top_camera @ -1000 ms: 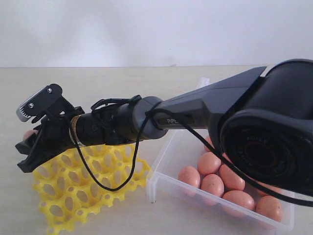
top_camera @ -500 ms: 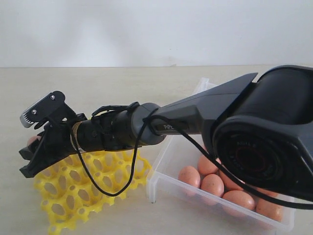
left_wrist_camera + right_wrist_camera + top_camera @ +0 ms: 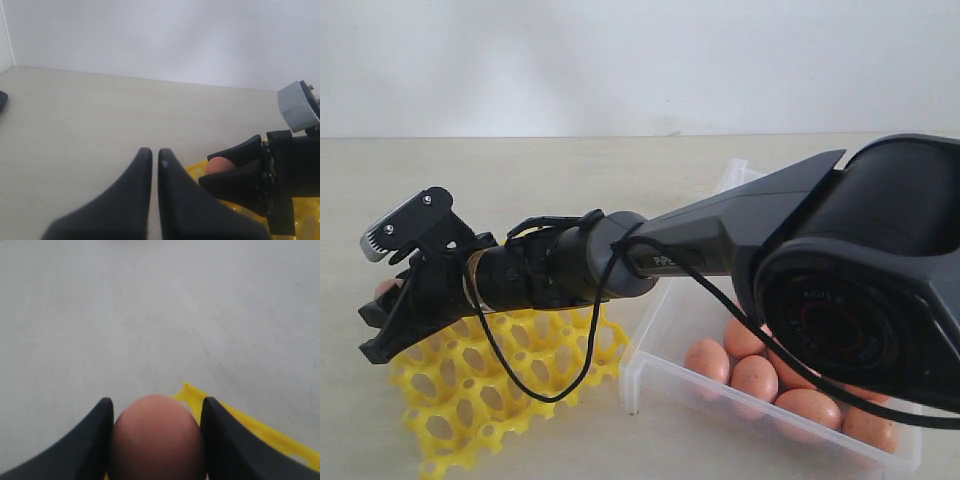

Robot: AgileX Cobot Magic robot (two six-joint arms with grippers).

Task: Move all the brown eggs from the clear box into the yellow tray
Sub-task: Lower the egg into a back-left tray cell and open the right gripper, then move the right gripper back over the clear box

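Brown egg (image 3: 157,440), clamped in right claw (image 3: 156,402), sits lower over yellow tray (image 3: 470,400).

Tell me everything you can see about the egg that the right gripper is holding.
The brown egg is a smooth, matte, orange-brown oval with no crack showing. It is clamped between the two black fingers of the right gripper, one pressing on each side, and its rounded end pokes out between the fingertips. It is held near a corner of the yellow tray. Whether it touches the tray cannot be told, since its underside is hidden.
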